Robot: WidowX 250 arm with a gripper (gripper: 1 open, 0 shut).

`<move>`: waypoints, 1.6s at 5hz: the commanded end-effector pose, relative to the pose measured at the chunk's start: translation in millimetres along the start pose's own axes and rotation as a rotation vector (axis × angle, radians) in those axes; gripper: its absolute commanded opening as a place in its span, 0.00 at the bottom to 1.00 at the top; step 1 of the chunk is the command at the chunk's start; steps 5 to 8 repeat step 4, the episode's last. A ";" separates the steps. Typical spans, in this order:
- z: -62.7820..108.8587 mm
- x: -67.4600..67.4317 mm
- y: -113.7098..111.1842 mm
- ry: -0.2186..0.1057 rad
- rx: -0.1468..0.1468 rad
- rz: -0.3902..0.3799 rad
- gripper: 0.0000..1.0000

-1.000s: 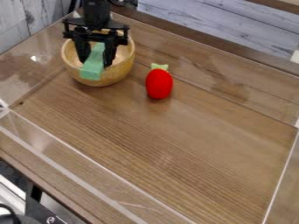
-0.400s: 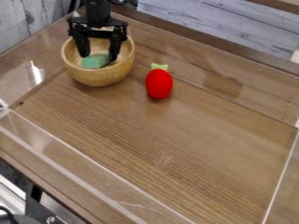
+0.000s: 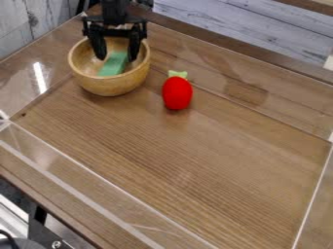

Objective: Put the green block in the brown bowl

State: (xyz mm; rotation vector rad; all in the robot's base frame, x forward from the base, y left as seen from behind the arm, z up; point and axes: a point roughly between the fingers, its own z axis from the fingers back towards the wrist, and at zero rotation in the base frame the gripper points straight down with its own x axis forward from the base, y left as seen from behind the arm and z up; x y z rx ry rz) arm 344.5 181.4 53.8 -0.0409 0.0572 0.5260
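The green block (image 3: pixel 113 64) lies inside the brown bowl (image 3: pixel 89 80) at the back left of the table, resting on the tan inside. My black gripper (image 3: pixel 113 44) hangs just above the bowl's far rim, open, with its two fingers spread on either side of the block's upper end. Nothing is held between the fingers.
A red strawberry-like toy (image 3: pixel 177 91) stands upright just right of the bowl. A clear raised border (image 3: pixel 26 131) runs around the wooden table. A grey plank wall (image 3: pixel 247 19) closes off the back.
The gripper has opened and let go of the green block, which now lies in the bowl. The gripper has risen slightly and moved toward the back.
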 end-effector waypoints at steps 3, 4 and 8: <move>53.9 -9.1 10.2 -0.049 -0.028 0.064 1.00; 55.2 -19.2 6.9 -0.055 -0.039 0.123 1.00; 55.2 -19.2 6.9 -0.055 -0.039 0.123 1.00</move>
